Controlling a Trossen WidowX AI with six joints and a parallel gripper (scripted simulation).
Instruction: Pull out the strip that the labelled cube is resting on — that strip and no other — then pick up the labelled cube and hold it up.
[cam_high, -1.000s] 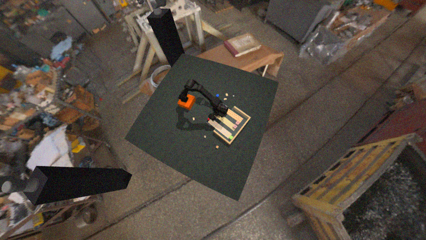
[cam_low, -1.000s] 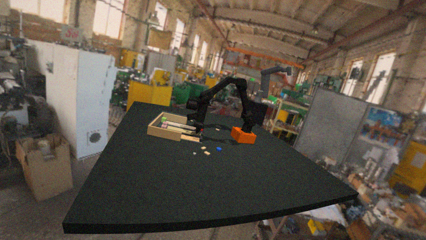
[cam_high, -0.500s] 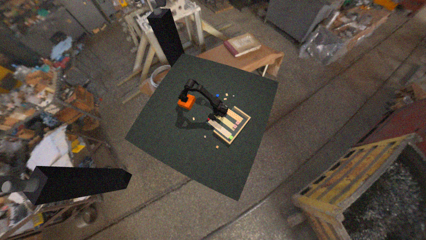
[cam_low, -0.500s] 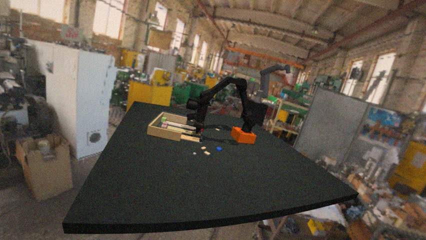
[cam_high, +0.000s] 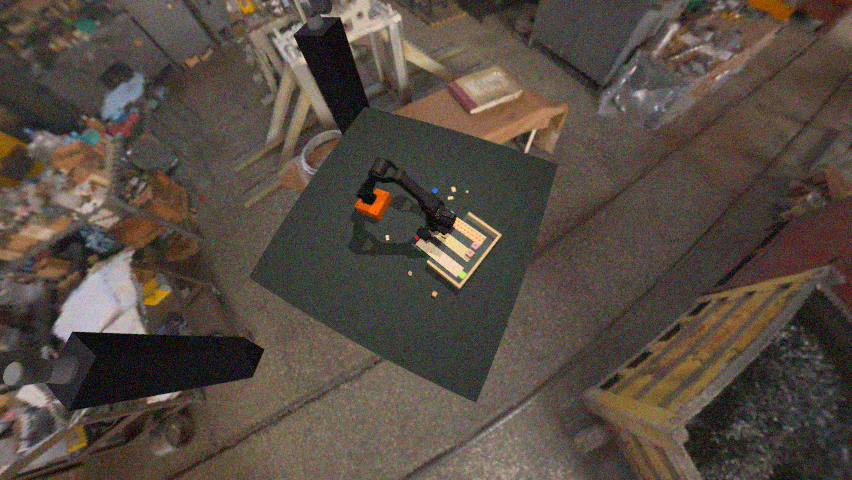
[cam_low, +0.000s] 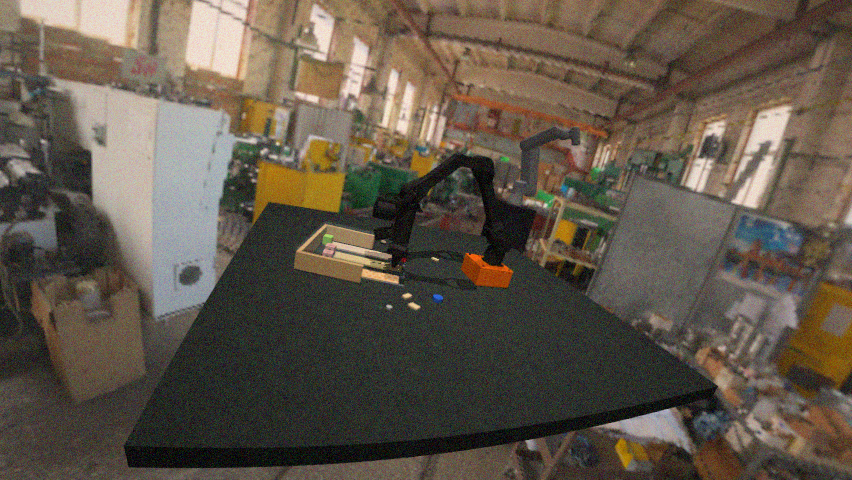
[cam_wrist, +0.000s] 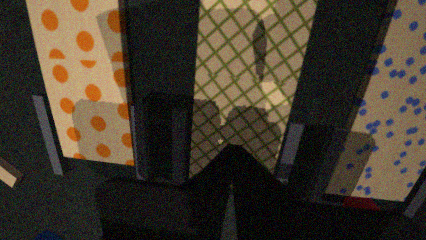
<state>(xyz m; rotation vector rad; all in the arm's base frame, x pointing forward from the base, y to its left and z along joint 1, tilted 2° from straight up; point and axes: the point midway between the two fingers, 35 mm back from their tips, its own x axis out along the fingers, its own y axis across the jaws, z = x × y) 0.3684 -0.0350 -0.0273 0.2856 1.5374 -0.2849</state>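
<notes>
Gripper (cam_high: 423, 233) (cam_low: 397, 259) (cam_wrist: 233, 150) shut, nothing held

Wrist view: orange-dot strip (cam_high: 471, 229) (cam_low: 380, 276) (cam_wrist: 85, 41) L; lattice strip (cam_high: 455, 246) (cam_low: 357, 258) (cam_wrist: 250, 50) upper ctr; blue-dot strip (cam_high: 441, 258) (cam_low: 364, 249) (cam_wrist: 395, 125) R. Top view: pink cubes (cam_high: 474, 245) (cam_low: 330, 246), green cube (cam_high: 462, 274) (cam_low: 327, 238) R of ctr; can't tell which's labelled.

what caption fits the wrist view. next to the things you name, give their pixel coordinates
Closed jaws above a green-checked strip (cam_wrist: 250, 60), between orange-dotted (cam_wrist: 85, 41) and blue-dotted (cam_wrist: 385, 95) strips

Top view counts: tray (cam_high: 480, 261) (cam_low: 327, 266), 1; patterned strips (cam_high: 444, 259) (cam_low: 364, 251) (cam_wrist: 85, 30), 3; pink blocks (cam_high: 474, 245) (cam_low: 330, 249), 2, tray's three o'clock; green block (cam_high: 462, 274) (cam_low: 327, 239), 1, six o'clock.
</notes>
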